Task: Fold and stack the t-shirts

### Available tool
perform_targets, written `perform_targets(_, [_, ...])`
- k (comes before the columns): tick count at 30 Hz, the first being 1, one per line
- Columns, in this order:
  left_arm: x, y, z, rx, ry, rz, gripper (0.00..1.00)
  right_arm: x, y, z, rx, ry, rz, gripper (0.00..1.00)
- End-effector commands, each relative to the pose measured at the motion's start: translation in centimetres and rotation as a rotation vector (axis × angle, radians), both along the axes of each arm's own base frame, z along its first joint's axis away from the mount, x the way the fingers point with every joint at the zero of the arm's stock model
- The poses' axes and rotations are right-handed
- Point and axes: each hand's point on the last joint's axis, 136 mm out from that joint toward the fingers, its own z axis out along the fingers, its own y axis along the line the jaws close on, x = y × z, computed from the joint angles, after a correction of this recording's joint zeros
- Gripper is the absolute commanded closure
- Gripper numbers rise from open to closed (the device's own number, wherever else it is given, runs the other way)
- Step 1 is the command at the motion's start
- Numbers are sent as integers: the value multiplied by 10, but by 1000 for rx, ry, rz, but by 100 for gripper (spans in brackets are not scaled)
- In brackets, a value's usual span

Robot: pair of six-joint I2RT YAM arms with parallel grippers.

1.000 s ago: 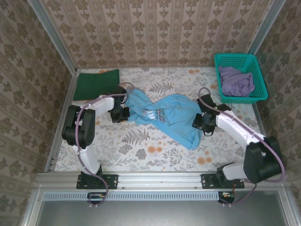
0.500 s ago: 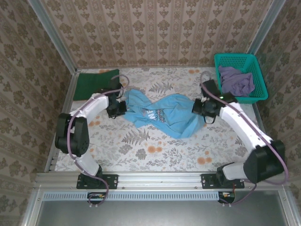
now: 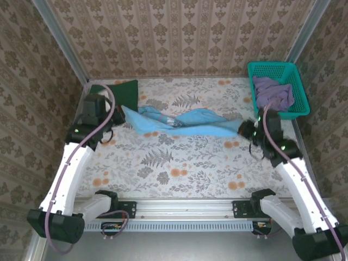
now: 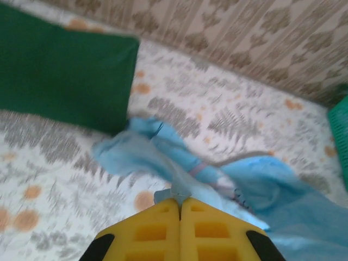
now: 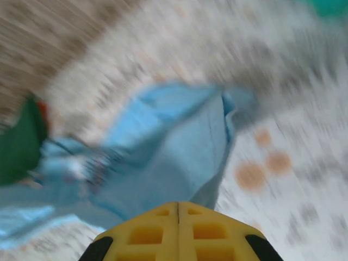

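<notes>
Looking down from the top view, the table (image 3: 179,163) with its fern-and-flower cover takes up the middle of the frame.

Light blue tee (image 3: 185,120): pulled out into a long, twisted band across the centre of the frame, from left of centre to right of centre. It is bunched and creased, not flat. Its chest lettering cannot be read; only a few dark marks show among the folds in the left wrist view (image 4: 255,190).

Dark green tee (image 3: 117,89): a flat, folded rectangle in the upper left of the table. The left arm covers its left part. In the left wrist view it sits upper left (image 4: 60,81), just beside the blue cloth.

Basket (image 3: 272,66): teal mesh, upper right corner.

Purple tee (image 3: 274,92): crumpled inside the basket, with its lower part partly hidden by the right arm.

Left gripper (image 3: 116,123): at the left end of the blue band. In the wrist view the yellow fingers (image 4: 157,228) are pressed together, with a thin pinch of blue cloth coming out at their tips.

Right gripper (image 3: 243,129): at the right end of the band. Its wrist view is heavily motion-blurred. The fingers (image 5: 201,231) are clenched together and the blue cloth (image 5: 163,147) runs right up to the tips, which reads as a grasp. Finer detail cannot be made out.
</notes>
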Motion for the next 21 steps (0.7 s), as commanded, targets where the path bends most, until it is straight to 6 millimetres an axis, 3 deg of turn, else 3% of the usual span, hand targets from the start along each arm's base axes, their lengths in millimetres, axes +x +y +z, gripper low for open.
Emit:
perform_targets(1, [-54, 24, -92, 72, 311, 80, 100, -61, -1, -91, 91, 291, -91, 92])
perform_targets(4, [-78, 40, -102, 84, 336, 145, 100, -87, 5, -110, 110, 362, -68, 84])
perform_targets(8, [-79, 42, -102, 87, 354, 158, 100, -121, 9, -137, 102, 592, -54, 69])
perform_targets(10, [-76, 39, -102, 71, 354, 153, 100, -126, 3, -136, 42, 643, -39, 60])
perform_targets(12, [-73, 37, -102, 54, 350, 154, 100, -115, -4, -125, -2, 598, -53, 54])
perform_targets(16, [-70, 32, -100, 38, 343, 139, 100, -100, 1, -123, 45, 543, -77, 57])
perform_targets(21, [-68, 29, -101, 38, 351, 117, 100, -129, 13, -157, 87, 687, -96, 65])
